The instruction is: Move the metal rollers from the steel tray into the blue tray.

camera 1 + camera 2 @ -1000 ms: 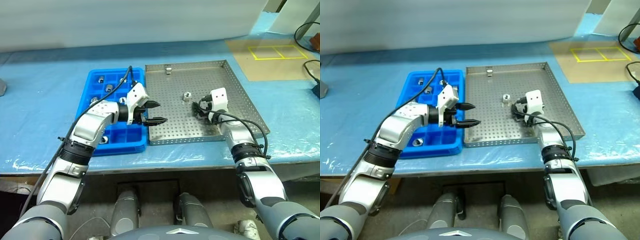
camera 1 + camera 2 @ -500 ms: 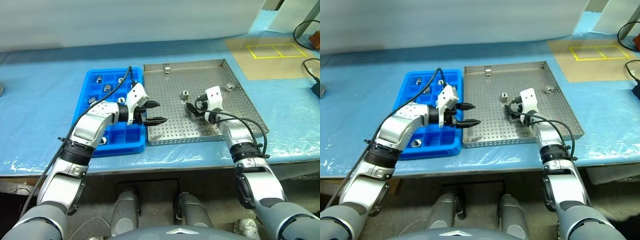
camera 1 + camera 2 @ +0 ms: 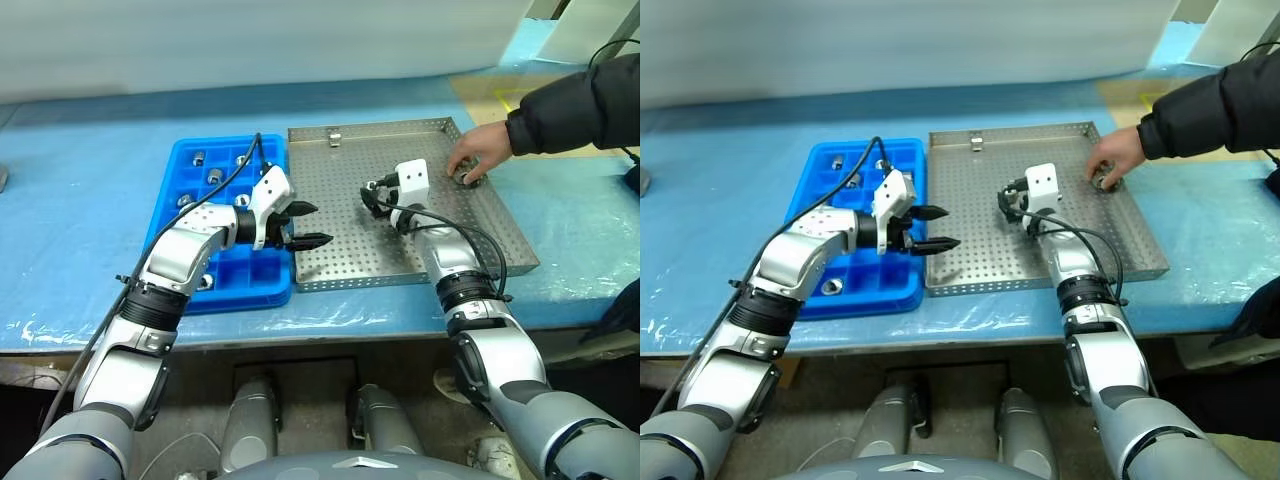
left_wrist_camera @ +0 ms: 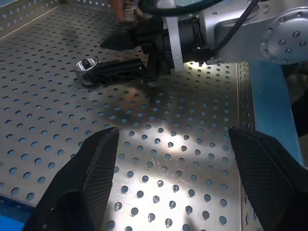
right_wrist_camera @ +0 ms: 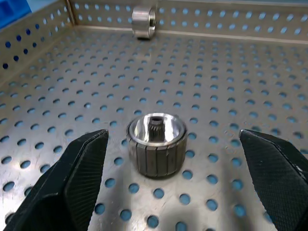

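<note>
From the head view, the right gripper [image 3: 374, 197] stands spread over the steel tray [image 3: 500, 215]; the left gripper [image 3: 308, 225], also spread and empty, waits beside the blue tray [image 3: 175, 185]. A person's hand [image 3: 478, 153] covers something at the tray's far corner.

Right wrist: a roller [image 5: 156, 143] stands upright between the fingers; better to centre it before closing. Left wrist: that roller [image 4: 85, 64] is half hidden.

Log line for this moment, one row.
right tool open, roller between fingers | left tool open, empty | hand in steel tray
</note>
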Controlling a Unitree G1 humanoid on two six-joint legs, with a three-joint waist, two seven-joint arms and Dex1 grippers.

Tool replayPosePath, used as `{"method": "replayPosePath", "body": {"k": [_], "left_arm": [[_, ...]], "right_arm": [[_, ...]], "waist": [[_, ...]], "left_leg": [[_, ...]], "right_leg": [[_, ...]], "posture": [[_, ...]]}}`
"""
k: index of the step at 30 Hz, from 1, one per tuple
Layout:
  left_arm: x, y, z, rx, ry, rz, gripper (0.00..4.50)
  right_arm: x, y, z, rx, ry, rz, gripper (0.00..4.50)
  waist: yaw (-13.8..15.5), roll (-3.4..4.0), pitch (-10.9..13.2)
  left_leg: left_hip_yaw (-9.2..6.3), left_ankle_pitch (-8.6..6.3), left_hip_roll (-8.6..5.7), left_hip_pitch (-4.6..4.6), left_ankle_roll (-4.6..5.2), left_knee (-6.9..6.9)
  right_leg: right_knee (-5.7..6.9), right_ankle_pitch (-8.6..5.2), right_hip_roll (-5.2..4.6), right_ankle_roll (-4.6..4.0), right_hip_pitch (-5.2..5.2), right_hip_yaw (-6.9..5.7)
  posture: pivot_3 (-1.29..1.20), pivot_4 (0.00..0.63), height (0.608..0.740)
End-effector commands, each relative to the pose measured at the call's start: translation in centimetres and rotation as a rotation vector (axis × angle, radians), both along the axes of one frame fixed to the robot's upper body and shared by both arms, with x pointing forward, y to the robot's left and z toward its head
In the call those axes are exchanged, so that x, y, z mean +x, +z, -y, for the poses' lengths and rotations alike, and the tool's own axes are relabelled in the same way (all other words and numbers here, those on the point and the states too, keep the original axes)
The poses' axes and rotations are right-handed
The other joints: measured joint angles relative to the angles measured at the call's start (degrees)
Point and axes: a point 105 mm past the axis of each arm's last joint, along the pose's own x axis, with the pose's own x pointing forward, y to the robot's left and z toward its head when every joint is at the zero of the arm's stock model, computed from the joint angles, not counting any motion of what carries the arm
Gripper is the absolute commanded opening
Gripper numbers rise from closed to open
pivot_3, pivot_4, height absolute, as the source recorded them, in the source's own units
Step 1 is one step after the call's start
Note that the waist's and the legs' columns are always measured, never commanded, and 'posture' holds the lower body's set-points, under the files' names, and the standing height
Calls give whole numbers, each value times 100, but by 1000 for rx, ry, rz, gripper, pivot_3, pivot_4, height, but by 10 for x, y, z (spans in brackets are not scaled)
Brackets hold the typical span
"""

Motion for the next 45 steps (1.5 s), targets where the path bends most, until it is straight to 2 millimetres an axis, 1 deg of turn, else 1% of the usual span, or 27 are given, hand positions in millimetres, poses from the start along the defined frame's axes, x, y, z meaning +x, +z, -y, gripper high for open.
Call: {"method": "replayPosePath", "body": {"k": [1, 6, 10, 13, 19, 23, 26, 30, 31, 33, 35, 38, 42, 45], "left_arm": [[0, 14, -4, -11, 10, 53, 3827], [0, 14, -6, 0, 17, 52, 3827], [0, 15, -8, 0, 21, 52, 3827], [0, 12, -9, 6, 27, 48, 3827], [1, 13, -5, -2, 27, 49, 3827], [2, 12, -4, 1, 25, 49, 3827], [2, 12, -5, 4, 24, 49, 3870], [2, 11, -6, 7, 28, 48, 3870], [2, 11, -6, 8, 28, 48, 3870], [3, 11, -6, 9, 31, 48, 3870], [3, 11, -7, 11, 33, 48, 3870], [3, 11, -9, 16, 35, 46, 3870], [3, 12, -9, 15, 32, 47, 3870], [2, 15, -10, 8, 27, 49, 3870]], "right_arm": [[5, 13, -5, 11, -1, 55, 4500], [12, 11, 1, 16, -66, 46, 4500], [14, 24, -6, 58, -36, 77, 4500], [13, 27, -12, 58, -5, 90, 4500], [12, 24, -16, 56, 8, 78, 4500], [12, 13, -13, 54, -23, 46, 4500], [11, 9, -12, 54, -25, 42, 3856], [10, 4, -14, 29, -29, 27, 2527], [9, 4, -14, 32, -29, 27, 2527], [9, 3, -15, 38, -27, 27, 2001], [9, 2, -15, 39, -31, 22, 1585], [8, 5, -17, 42, -5, 37, 1580], [8, 5, -15, 26, -1, 19, 1580], [6, 10, -16, 15, 32, 42, 1580]], "waist": [[-3, 0, 0], [-5, 1, 0], [-4, 1, 0], [-4, 1, 0], [-4, 1, 0], [-5, 1, 1], [-6, 1, 1], [-7, 1, 1], [-7, 1, 1], [-6, 1, 1], [-6, 1, 1], [-7, 1, 1], [-6, 1, 1], [-6, 1, 1]], "left_leg": [[0, 0, 0, 0, 0, 1], [0, 0, 1, 0, -1, 1], [0, 1, 1, -1, -3, -1], [0, 1, 1, -2, -2, -2], [0, 1, 1, -5, -2, -2], [1, 1, 1, -5, -2, -2], [1, 1, 1, -5, -2, -3], [1, 1, 1, -6, -2, -3], [1, 1, 1, -6, -2, -3], [1, 1, 1, -7, -2, -3], [1, 1, 1, -7, -2, -3], [1, 1, 1, -7, -2, -3], [1, 1, 1, -8, -2, -4], [1, 1, 1, -8, -2, -4]], "right_leg": [[0, 0, 0, 0, 0, 0], [2, 0, 0, 0, -2, 0], [1, 0, 0, 0, -3, 0], [0, 0, 0, 0, -5, 0], [1, 0, 0, 0, -7, 0], [1, 0, 0, 0, -7, 0], [0, 0, 0, 0, -8, 0], [1, 0, 0, 0, -9, 0], [1, 0, 0, 0, -9, 0], [1, 0, 0, 0, -10, 0], [1, 0, 0, 0, -10, 0], [0, 0, 0, 0, -10, 0], [0, 0, 0, 0, -11, 0], [0, 0, 0, 0, -11, 0]], "posture": [[-97, 150, 740], [-89, 150, 740], [-84, 150, 740], [-85, 150, 740], [-88, 150, 740], [-92, 150, 740], [-93, 150, 740], [-91, 150, 740], [-91, 150, 740], [-90, 150, 740], [-90, 150, 740], [-91, 150, 740], [-91, 150, 740], [-91, 150, 740]]}}
